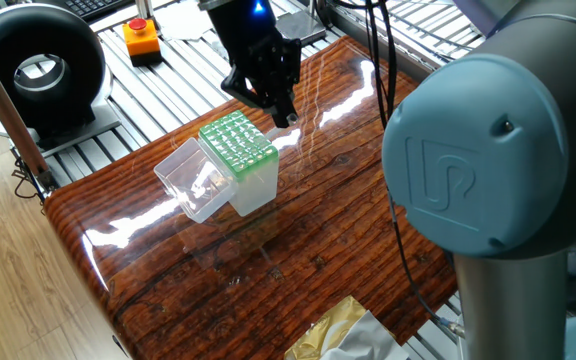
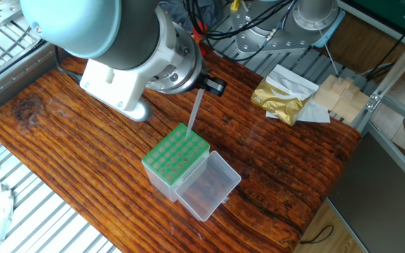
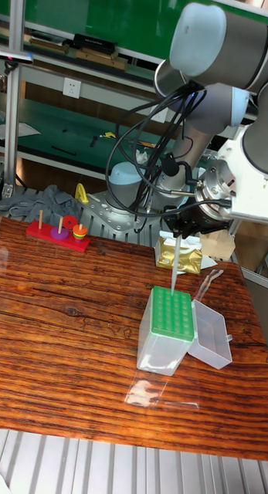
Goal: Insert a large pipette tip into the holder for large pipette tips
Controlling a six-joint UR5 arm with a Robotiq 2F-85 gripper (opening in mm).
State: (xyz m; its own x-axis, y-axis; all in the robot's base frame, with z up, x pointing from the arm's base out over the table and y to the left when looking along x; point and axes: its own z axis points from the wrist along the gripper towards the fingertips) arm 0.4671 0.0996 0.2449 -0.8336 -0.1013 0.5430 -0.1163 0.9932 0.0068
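Observation:
The holder for large pipette tips [image 2: 176,154] stands mid-table, a clear box with a green grid top [image 1: 236,140] [image 3: 172,312]. Its clear lid [image 2: 206,184] hangs open beside it. My gripper [image 2: 202,86] [image 1: 276,103] [image 3: 180,228] hovers well above and beyond the holder's far edge, shut on the upper end of the large pipette tip [image 2: 195,110] [image 3: 174,266]. The tip hangs clearly aslant, its point at the back row of the green grid. Whether the point sits inside a hole cannot be made out.
A gold foil bag [image 2: 280,98] and wooden blocks [image 2: 336,95] lie at one table end. An orange stop button [image 1: 141,38] and a black round device [image 1: 38,70] sit off the table. A red peg toy [image 3: 60,231] stands at the far edge.

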